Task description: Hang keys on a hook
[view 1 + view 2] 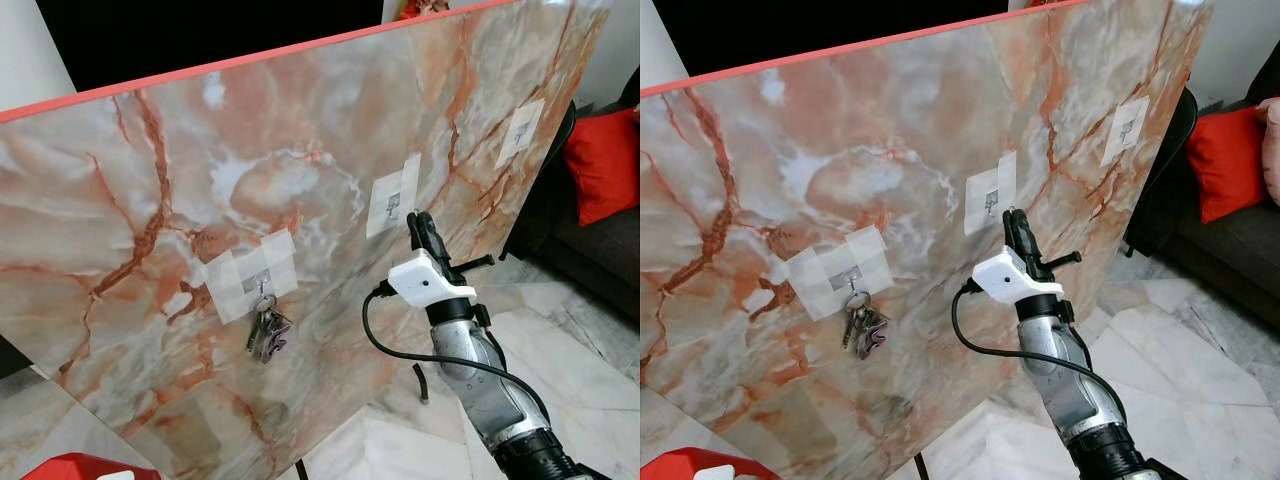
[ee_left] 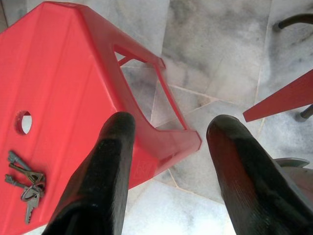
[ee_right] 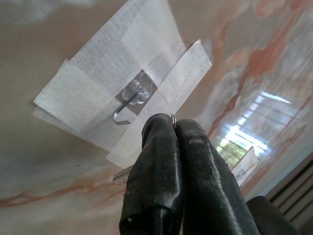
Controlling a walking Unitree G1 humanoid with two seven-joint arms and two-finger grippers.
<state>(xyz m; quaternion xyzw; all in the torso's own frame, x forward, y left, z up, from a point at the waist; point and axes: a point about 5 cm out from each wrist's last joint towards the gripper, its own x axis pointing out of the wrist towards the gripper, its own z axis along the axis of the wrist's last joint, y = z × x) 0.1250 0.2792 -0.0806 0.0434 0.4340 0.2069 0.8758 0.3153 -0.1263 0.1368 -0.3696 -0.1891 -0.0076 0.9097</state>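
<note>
Keys: we note a dull metal bunch hanging from taped hook on marble panel.
Right gripper: fingers pressed together, pinching a thin ring, just beside middle hook.
Left gripper: spread above red stool bearing spare keys.

Right arm raised, forearm angled up and forward, white wrist housing with black cable looped off it. Right end effector points upward, fingers pressed together, a thin metal ring pinched at the tips. Left end effector points down, fingers spread apart, holding nothing.
</note>
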